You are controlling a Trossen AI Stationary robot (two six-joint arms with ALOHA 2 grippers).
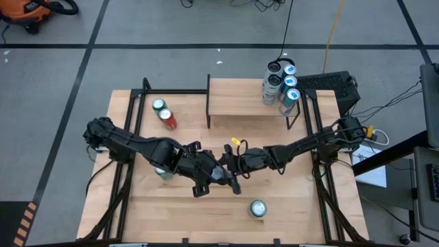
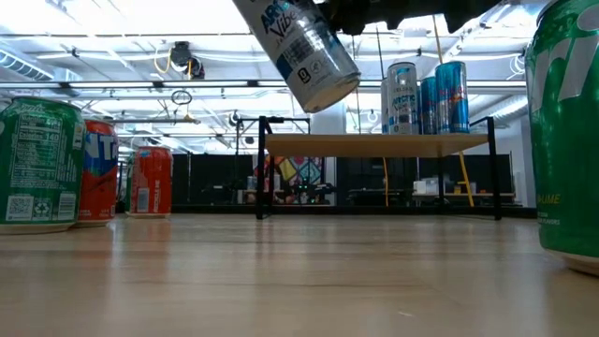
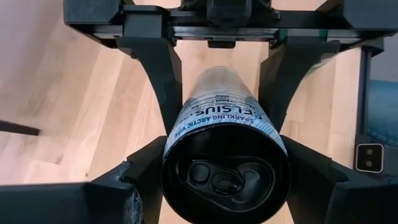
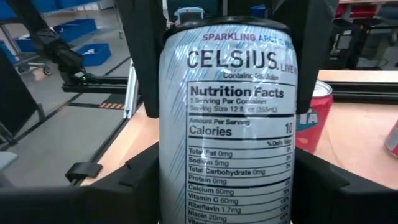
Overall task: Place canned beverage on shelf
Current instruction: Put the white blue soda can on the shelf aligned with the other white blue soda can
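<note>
A silver-white Celsius can hangs tilted above the table's middle, between my two grippers. My left gripper and my right gripper meet there, tip to tip, the right one shut on the can, the left one part open around it. The left wrist view shows the can's tab end; the right wrist view shows its label. The shelf, a light wood plank on black legs, stands at the table's far side. Several slim cans stand on its right end. My left gripper is part open, with the can's tab end between its two fingers. The can points away along the fingers, clear of the table. My right gripper pinches the side wall of the can's lower half between its two fingers, coming from the table's right. The can is tilted and clear of the table.
A green can and a red can stand at the far left. Another can stands under my left arm. A green can stands near the front edge. The shelf's left and middle top is bare.
</note>
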